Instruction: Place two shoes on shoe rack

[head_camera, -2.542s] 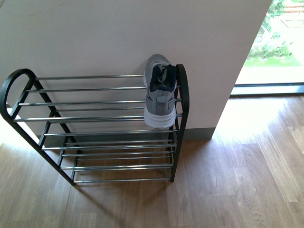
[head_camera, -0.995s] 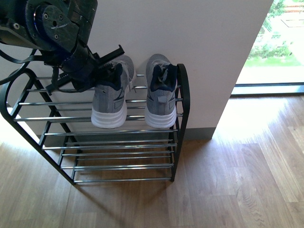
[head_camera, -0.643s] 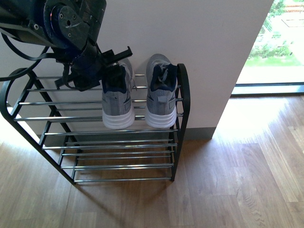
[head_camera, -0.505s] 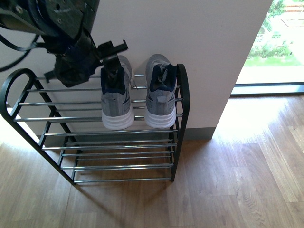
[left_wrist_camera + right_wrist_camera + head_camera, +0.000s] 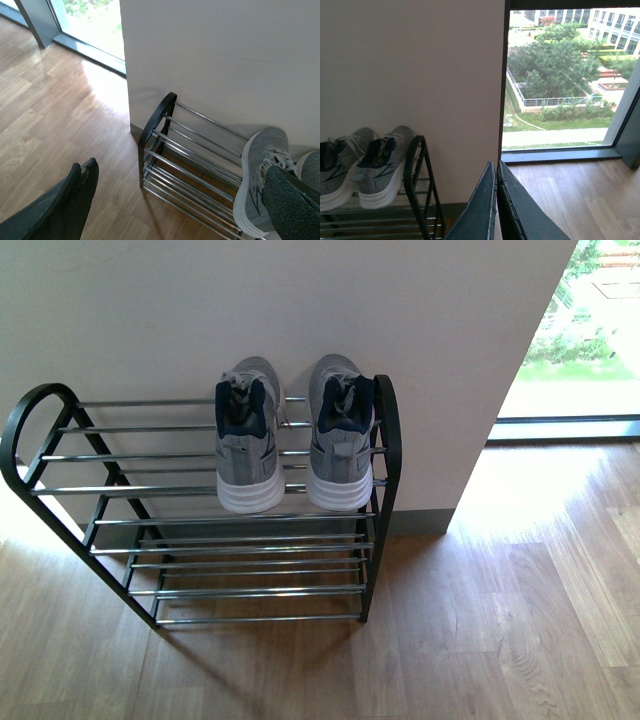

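the left gripper [image 5: 180,172] is spread wide, its two dark fingers [image 5: 77,200] far apart at opposite sides of the left wrist view with nothing between them. it hangs above and clear of the shoe rack [image 5: 130,490], touching nothing. the right gripper [image 5: 496,170] is closed, its fingers pressed together on nothing, and sits beyond the rack's right end, towards the window [image 5: 560,75].

neither arm shows in the front view. there, two grey knit sneakers stand on the rack's top tier, at its right end. the outer sneaker [image 5: 340,440] is just beside the black loop of the end frame. the inner sneaker [image 5: 248,445] is just beside it, towards the middle of the rack. both are upright and parallel, toes at the wall [image 5: 300,310], white heels at the front bar, navy collars up. the lower tiers and the left part of the top tier are bare chrome bars. the rack stands on a wooden floor [image 5: 500,620] against the wall.
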Robot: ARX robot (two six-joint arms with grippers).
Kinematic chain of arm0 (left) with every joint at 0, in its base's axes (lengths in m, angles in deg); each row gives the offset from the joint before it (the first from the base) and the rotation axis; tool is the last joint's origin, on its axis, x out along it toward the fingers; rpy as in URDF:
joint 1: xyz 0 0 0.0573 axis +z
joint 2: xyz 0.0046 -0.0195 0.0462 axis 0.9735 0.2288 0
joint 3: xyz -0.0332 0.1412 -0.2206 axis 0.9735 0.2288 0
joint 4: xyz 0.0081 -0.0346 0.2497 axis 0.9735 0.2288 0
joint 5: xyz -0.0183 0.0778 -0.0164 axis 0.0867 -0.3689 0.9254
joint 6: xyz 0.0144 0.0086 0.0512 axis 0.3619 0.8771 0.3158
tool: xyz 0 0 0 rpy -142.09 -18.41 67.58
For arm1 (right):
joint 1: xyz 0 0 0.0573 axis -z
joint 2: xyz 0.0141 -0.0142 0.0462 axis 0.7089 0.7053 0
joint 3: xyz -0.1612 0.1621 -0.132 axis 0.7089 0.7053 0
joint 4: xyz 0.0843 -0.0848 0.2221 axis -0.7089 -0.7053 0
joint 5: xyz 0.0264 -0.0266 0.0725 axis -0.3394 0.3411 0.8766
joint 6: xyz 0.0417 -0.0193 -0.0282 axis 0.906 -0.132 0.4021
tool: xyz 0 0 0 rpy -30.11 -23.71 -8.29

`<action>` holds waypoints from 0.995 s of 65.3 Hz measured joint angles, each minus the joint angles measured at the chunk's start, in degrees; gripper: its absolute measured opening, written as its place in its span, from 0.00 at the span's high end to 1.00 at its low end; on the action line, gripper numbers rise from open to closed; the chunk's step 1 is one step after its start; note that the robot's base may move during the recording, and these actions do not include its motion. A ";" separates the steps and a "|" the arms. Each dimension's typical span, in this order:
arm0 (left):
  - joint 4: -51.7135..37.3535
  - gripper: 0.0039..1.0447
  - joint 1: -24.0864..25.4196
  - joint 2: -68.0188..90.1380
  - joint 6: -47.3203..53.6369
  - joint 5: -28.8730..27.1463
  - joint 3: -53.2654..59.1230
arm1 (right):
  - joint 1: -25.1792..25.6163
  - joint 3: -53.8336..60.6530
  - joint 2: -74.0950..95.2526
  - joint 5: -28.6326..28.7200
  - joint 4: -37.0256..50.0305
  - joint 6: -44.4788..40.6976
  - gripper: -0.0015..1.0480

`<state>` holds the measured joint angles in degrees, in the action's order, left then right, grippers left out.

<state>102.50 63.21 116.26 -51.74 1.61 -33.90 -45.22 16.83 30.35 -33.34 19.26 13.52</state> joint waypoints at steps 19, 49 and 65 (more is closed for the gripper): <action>-36.96 0.47 4.85 -10.27 21.88 23.80 21.11 | 0.00 0.00 -0.02 0.02 0.00 -0.02 0.69; -39.65 0.99 13.31 -24.06 25.94 31.65 36.57 | 0.00 0.00 -0.02 0.00 0.00 -0.02 0.09; -36.74 0.99 13.31 -30.49 25.97 31.85 40.24 | -0.02 0.00 -0.02 0.00 0.00 -0.02 0.09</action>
<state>65.76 76.52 85.77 -25.77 33.46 6.34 -45.25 16.83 30.32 -33.34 19.26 13.49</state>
